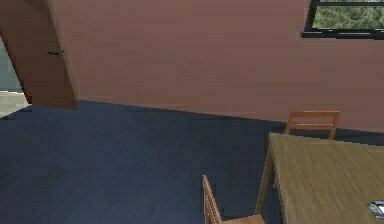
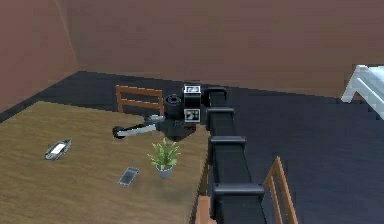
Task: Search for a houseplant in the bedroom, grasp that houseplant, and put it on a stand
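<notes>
The houseplant [image 2: 164,156] stands on the table [image 2: 70,120], near my jaws and near the table's edge. I cannot tell how the jaws stand, but they hold nothing. If I bump it, it may tip or fall off.

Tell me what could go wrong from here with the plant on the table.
1. The houseplant stands near the table edge beside the arm; a nudge from the gripper might topple it.
2. The flat dark thing close by could get swept off.
3. The chair beside the arm may catch it on a turn.
</notes>
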